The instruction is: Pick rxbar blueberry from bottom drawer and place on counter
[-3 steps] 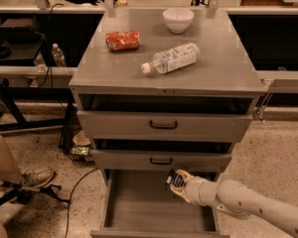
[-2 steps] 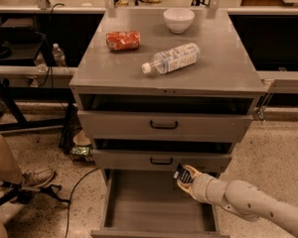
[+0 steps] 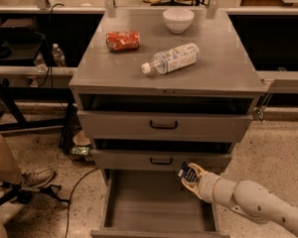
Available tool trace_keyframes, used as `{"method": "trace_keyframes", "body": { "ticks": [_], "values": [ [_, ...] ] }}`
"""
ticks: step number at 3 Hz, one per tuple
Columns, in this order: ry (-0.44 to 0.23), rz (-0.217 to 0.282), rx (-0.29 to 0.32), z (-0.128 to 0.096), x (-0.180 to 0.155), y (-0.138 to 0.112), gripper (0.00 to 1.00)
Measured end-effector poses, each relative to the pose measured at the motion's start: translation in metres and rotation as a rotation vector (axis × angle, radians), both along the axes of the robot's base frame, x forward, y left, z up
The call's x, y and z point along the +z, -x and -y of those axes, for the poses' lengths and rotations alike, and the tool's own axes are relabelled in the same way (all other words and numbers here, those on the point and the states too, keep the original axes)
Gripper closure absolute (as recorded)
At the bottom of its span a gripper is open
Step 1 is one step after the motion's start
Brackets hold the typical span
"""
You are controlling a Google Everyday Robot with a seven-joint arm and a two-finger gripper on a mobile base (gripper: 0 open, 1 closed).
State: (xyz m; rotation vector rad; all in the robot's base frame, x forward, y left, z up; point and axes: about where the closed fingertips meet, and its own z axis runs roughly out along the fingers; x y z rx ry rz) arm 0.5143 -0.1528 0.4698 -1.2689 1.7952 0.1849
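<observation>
My gripper (image 3: 191,175) reaches in from the lower right and is shut on the rxbar blueberry (image 3: 188,173), a small dark wrapper with white print. It holds the bar above the right side of the open bottom drawer (image 3: 154,207), just in front of the middle drawer's face. The drawer's grey floor shows nothing else on it. The counter (image 3: 114,68) is the flat grey top of the cabinet, well above the gripper.
On the counter lie a red soda can (image 3: 122,40), a plastic water bottle (image 3: 171,58) on its side and a white bowl (image 3: 178,20). Two upper drawers with black handles (image 3: 163,125) are slightly open. A person's leg and shoe (image 3: 32,177) are at the left.
The gripper has risen a little and moved right with the bar, just in front of the middle drawer's face.
</observation>
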Motion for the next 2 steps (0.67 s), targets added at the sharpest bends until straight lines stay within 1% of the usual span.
{"method": "trace_keyframes", "body": {
  "ticks": [1,2],
  "values": [
    [0.028,0.051,-0.03,0.0184,0.0488,0.013,1.0],
    [0.028,0.051,-0.029,0.0184,0.0488,0.013,1.0]
  ]
}}
